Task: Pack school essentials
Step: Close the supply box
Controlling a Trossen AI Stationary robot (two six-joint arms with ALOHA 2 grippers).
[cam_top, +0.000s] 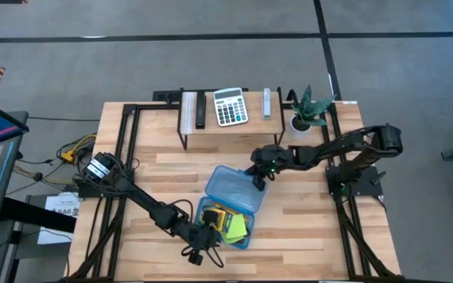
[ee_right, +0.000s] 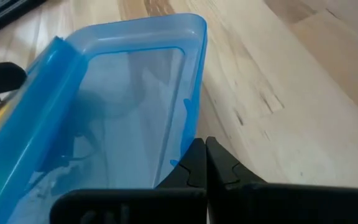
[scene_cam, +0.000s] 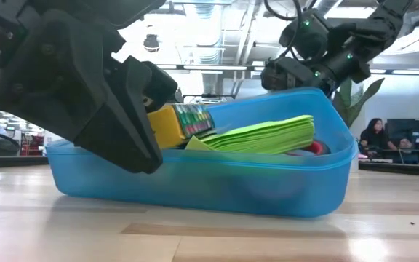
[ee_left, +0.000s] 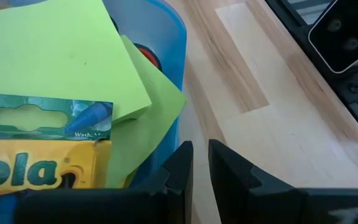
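A blue plastic box (cam_top: 228, 236) sits on the table. It holds a yellow crayon box (ee_left: 36, 171) and a lime-green sticky-note pad (ee_left: 55, 56); something red (ee_left: 150, 55) peeks out under the pad. The box's clear blue lid (cam_top: 233, 189) is tilted up over its far side. My right gripper (ee_right: 205, 152) is shut beside the lid's edge. My left gripper (ee_left: 201, 155) is at the box's near end, its fingers almost together, with only table showing between them. My left gripper has the outer side of one finger (ee_left: 182, 158) against the outside of the box's wall (ee_left: 178, 127), near a corner. It slants down from the table's near left. Nothing shows between the fingers. My right gripper is at the lid's side edge (ee_right: 188, 134) with nothing between its two fingertips, coming from the table's right and slanting down. The lid is raised at that side and tilted; its other side stays down by the box (ee_right: 23, 143).
On a black rack along the far edge are a grey-white calculator (cam_top: 230, 106), a black bar (cam_top: 200, 110) and a grey piece (cam_top: 267, 102). A potted plant (cam_top: 308, 112) is to their right. Bare wood lies left and right of the box.
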